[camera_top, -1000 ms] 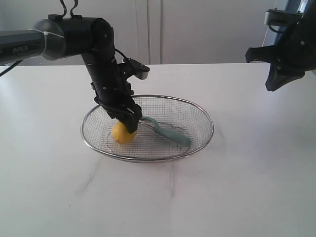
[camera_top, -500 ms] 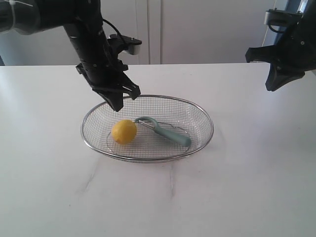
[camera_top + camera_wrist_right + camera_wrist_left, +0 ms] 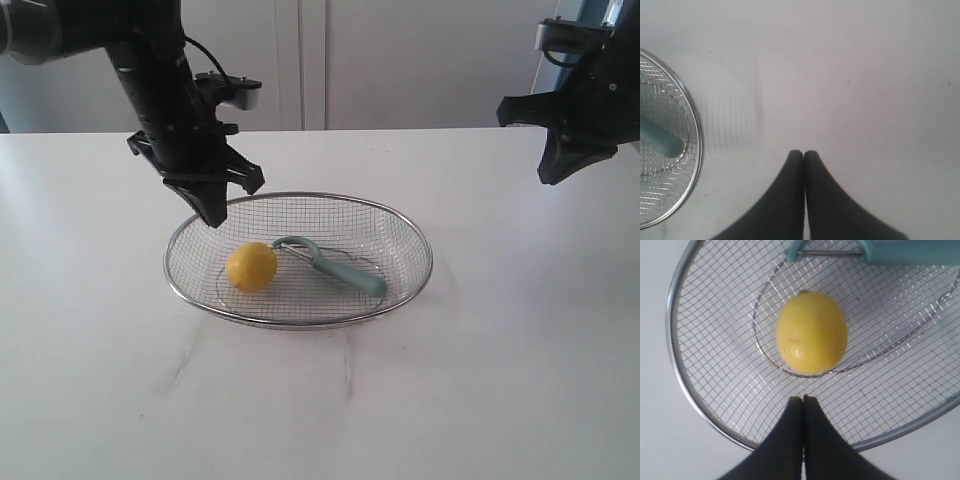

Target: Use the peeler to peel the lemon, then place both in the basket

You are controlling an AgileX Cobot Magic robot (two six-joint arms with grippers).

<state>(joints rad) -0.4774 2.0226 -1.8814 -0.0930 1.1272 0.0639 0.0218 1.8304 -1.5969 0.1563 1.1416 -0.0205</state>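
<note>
In the basket [image 3: 420, 245], on the mesh floor: lemon [image 3: 251, 267] toward the left end, peeler [image 3: 335, 268] just beside it to the right, curved head nearest the lemon, close or touching, cannot tell. Handle slanting away toward the right end and the near rim. Lemon skin smooth and yellow over every visible side; no peeled patch or loose strip to be seen.

Clenched on nothing: left gripper [image 3: 213, 215], pads pressed flat together, hanging above the far left rim, clear of the mesh. From those fingertips, lemon ahead and below, near, slightly oval with its long axis roughly in line with the shut fingers; peeler head just past it. Pinched tight and empty too: right gripper [image 3: 556, 172], high up, well apart from the basket, over bare table [image 3: 500, 380] beyond the right rim, with only the butt of the handle in its wrist view.

As a judgement: both things already in the basket, so either finished or peeling not begun; not decidable from here. With peeling still owed, left arm clearly nearer the lemon, right arm on the handle's side. For any grasp: open first, then close across the short width, handle across and not along its length
</note>
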